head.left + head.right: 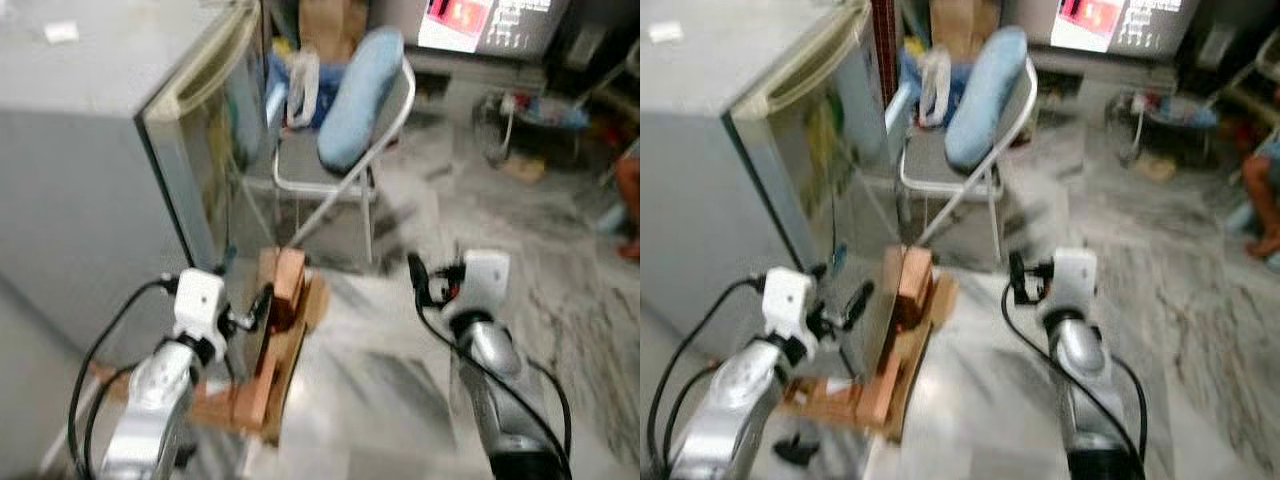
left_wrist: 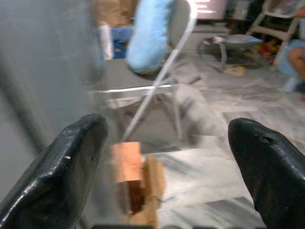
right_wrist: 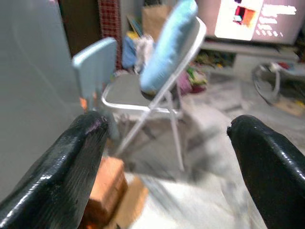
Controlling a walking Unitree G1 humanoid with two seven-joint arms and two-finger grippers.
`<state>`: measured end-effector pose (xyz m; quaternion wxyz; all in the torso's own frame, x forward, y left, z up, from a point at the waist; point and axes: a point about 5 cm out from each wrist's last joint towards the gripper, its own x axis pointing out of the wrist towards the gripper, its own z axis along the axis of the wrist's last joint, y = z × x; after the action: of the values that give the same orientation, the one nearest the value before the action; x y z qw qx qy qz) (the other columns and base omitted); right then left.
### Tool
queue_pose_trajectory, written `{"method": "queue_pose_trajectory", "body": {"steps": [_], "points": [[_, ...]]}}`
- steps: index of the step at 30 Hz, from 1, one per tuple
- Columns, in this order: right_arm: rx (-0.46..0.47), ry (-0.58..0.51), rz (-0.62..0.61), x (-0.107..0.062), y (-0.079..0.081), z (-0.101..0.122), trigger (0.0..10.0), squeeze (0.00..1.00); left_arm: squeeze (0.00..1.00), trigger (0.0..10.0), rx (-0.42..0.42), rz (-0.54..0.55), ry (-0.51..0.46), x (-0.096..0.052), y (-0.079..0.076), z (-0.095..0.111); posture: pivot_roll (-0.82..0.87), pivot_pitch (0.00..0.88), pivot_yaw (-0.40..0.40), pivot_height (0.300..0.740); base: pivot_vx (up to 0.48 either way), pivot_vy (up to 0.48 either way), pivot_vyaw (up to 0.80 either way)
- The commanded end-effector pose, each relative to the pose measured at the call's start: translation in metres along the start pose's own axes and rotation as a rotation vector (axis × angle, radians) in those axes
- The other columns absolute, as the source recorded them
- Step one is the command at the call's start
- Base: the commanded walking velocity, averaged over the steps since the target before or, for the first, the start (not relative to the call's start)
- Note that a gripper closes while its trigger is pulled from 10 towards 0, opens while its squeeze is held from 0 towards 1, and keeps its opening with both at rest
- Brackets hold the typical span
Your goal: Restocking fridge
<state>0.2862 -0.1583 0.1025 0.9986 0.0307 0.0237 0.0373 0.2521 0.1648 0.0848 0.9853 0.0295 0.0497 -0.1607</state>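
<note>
Left gripper (image 2: 167, 157) — fingers (image 2: 71, 167) spread wide, nothing between them, raised just beside the fridge's (image 1: 90, 180) front corner. Right gripper (image 3: 167, 157) likewise wide and holding nothing, raised over the marbled floor (image 1: 400, 380) at about 3 o'clock from the left one.

Fridge: grey, at 10 o'clock in the head views, top surface visible, door appears shut. At its lower corner, a wooden block stand (image 1: 280, 330), bricks stacked against it — just ahead of the left gripper.

At 12 o'clock, a grey folding chair (image 1: 335, 165) with a light blue cushion (image 1: 358, 95) leaning on its back. Beyond it, a lit screen (image 1: 480, 22). Views blurred.
</note>
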Motion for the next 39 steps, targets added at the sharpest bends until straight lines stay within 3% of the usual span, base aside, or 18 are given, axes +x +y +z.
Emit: {"method": "queue_pose_trajectory", "body": {"steps": [1, 12, 16, 24, 25, 30, 36, 39], "points": [[-0.004, 0.005, 0.017, -0.002, 0.003, -0.001, 10.0, 0.00, 0.00, 10.0, -0.004, 0.025, 0.018, -0.003, 0.002, -0.005, 0.07, 0.034, -0.064, 0.740, 0.000, 0.000, 0.00], [-0.011, 0.013, 0.021, -0.003, 0.002, -0.002, 10.0, 0.00, 0.00, 10.0, -0.021, 0.129, 0.032, -0.012, 0.014, -0.009, 0.07, 0.038, -0.069, 0.740, 0.000, 0.000, 0.00], [-0.011, 0.012, 0.030, -0.001, 0.005, -0.002, 10.0, 0.00, 0.00, 10.0, 0.012, 0.112, 0.027, 0.005, 0.017, -0.006, 0.08, 0.040, -0.078, 0.740, 0.000, 0.000, 0.00], [-0.006, 0.004, 0.041, 0.001, 0.009, 0.001, 10.0, 0.00, 0.00, 10.0, 0.012, 0.167, 0.006, 0.024, 0.032, 0.000, 0.08, 0.043, -0.075, 0.740, 0.000, 0.000, 0.00], [-0.005, 0.004, 0.045, 0.001, 0.011, 0.001, 10.0, 0.00, 0.00, 10.0, 0.019, 0.222, 0.008, 0.029, 0.039, -0.001, 0.08, 0.041, -0.073, 0.740, 0.000, 0.000, 0.00], [0.001, -0.002, 0.045, 0.001, 0.012, 0.002, 10.0, 0.00, 0.00, 10.0, 0.016, 0.287, 0.001, 0.037, 0.051, 0.001, 0.07, 0.040, -0.067, 0.740, 0.000, 0.000, 0.00], [0.004, 0.001, 0.041, 0.001, 0.011, 0.001, 10.0, 0.00, 0.00, 10.0, 0.016, 0.241, -0.020, 0.044, 0.047, 0.007, 0.08, 0.039, -0.063, 0.740, 0.000, 0.000, 0.00], [0.007, 0.002, 0.040, 0.002, 0.012, 0.001, 10.0, 0.00, 0.00, 10.0, 0.019, 0.155, -0.054, 0.056, 0.037, 0.017, 0.08, 0.038, -0.064, 0.740, 0.000, 0.000, 0.00]]}}
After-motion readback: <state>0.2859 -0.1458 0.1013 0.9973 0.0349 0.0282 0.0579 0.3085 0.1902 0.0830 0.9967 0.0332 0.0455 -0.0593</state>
